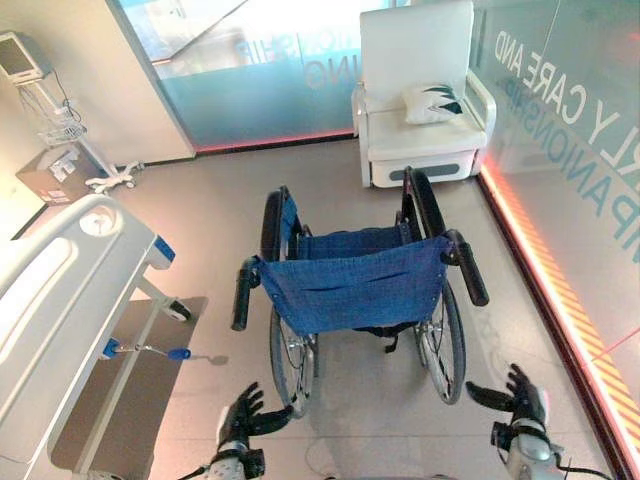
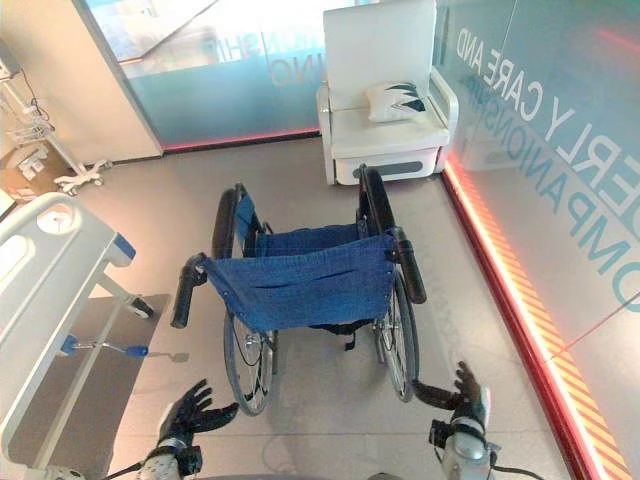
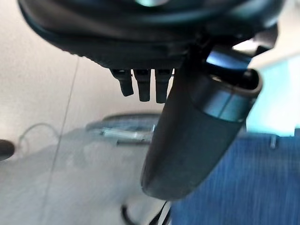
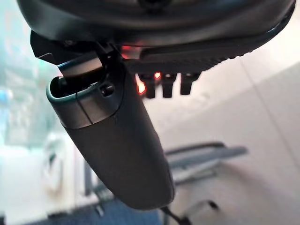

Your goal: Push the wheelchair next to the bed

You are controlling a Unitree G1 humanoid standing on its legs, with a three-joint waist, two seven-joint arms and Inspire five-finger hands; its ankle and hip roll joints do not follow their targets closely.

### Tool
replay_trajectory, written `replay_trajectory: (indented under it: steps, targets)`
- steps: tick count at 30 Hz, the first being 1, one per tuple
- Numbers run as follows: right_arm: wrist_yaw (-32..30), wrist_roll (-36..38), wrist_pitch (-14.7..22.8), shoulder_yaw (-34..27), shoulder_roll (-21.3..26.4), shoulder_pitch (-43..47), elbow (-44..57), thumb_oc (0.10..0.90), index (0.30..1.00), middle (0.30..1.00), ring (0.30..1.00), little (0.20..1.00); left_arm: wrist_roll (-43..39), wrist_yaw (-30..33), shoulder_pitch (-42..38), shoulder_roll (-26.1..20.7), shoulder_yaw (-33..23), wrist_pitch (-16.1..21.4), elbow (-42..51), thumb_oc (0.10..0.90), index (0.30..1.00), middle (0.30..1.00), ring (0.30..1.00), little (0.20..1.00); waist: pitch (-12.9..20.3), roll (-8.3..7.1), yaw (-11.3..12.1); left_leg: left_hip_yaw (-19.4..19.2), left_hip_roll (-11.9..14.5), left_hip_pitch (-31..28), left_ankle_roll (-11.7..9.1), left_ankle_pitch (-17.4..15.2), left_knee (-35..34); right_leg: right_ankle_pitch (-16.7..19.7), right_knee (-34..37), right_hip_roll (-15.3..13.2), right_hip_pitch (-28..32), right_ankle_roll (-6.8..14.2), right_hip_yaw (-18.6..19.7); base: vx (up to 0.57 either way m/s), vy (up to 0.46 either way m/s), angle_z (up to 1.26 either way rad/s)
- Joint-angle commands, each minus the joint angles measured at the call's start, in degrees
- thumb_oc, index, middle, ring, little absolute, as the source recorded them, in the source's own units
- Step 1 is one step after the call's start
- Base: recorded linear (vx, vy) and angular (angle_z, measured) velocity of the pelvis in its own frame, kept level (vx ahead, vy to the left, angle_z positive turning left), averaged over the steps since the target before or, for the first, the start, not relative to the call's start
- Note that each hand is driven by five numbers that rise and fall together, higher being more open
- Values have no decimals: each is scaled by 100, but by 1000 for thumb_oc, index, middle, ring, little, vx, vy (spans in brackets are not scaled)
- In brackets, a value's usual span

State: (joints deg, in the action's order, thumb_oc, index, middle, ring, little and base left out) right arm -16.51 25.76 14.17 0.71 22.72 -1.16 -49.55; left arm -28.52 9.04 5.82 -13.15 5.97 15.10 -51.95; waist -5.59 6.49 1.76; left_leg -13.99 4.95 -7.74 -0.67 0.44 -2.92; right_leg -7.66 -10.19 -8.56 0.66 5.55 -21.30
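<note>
The wheelchair [image 1: 360,285] stood ungrasped, your left hand [image 1: 243,415] and right hand [image 1: 520,398] spread open below its push handles [image 1: 242,293]; you next needed to raise both and grip them.

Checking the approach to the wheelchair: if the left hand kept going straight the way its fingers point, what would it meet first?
Probably the wheelchair's left rear wheel, just ahead of the open left hand, not the left push handle higher up; depth is unclear.
</note>
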Motion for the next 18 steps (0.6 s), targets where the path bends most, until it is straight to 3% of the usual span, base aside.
replay_trajectory:
  steps: [1, 6, 10, 14, 18]
  targets:
    - [189, 497, 449, -464, 738, 896, 697, 800, 900, 900, 900, 900, -489, 672, -568, -973, -768, 737, 965, 800, 900, 900, 900, 900, 36, -504, 100, 99, -205, -180, -175, -209, -100, 604, 1118, 32, 832, 75, -49, -18, -6, 8]
    - [-181, 357, 566, -513, 1451, 1447, 1325, 800, 900, 900, 900, 900, -224, 1453, -1008, -1722, -1147, 970, 1644, 800, 900, 900, 900, 900, 36, -552, 121, 115, -199, -165, -204, -190, -108, 587, 1117, 32, 842, 68, -75, -37, -9, 10]
    - [-172, 50, 0, -183, 2079, 2112, 2027, 800, 900, 900, 900, 900, 24, 1711, -1649, -2683, -1213, 655, 2135, 800, 900, 900, 900, 900, 66, -573, 77, 112, -202, -132, -224, -158, -117, 577, 1133, 52, 824, 67, -58, -14, 1, 2]
    - [262, 266, -130, -75, 2509, 2551, 2426, 800, 900, 900, 900, 900, -533, 1375, -2114, -3297, -1343, 523, 2420, 800, 900, 900, 900, 900, 114, -584, 57, 84, -197, -72, -238, -117, -121, 583, 1148, 66, 783, 62, -41, -11, 4, 2]
    - [478, 421, -188, -122, 2719, 2755, 2819, 800, 900, 900, 900, 900, -997, 820, -2301, -3402, -1413, 461, 3128, 800, 900, 900, 900, 900, 164, -610, 58, 81, -207, -53, -227, -129, -135, 584, 1185, 88, 778, 70, -36, -7, -3, 4]
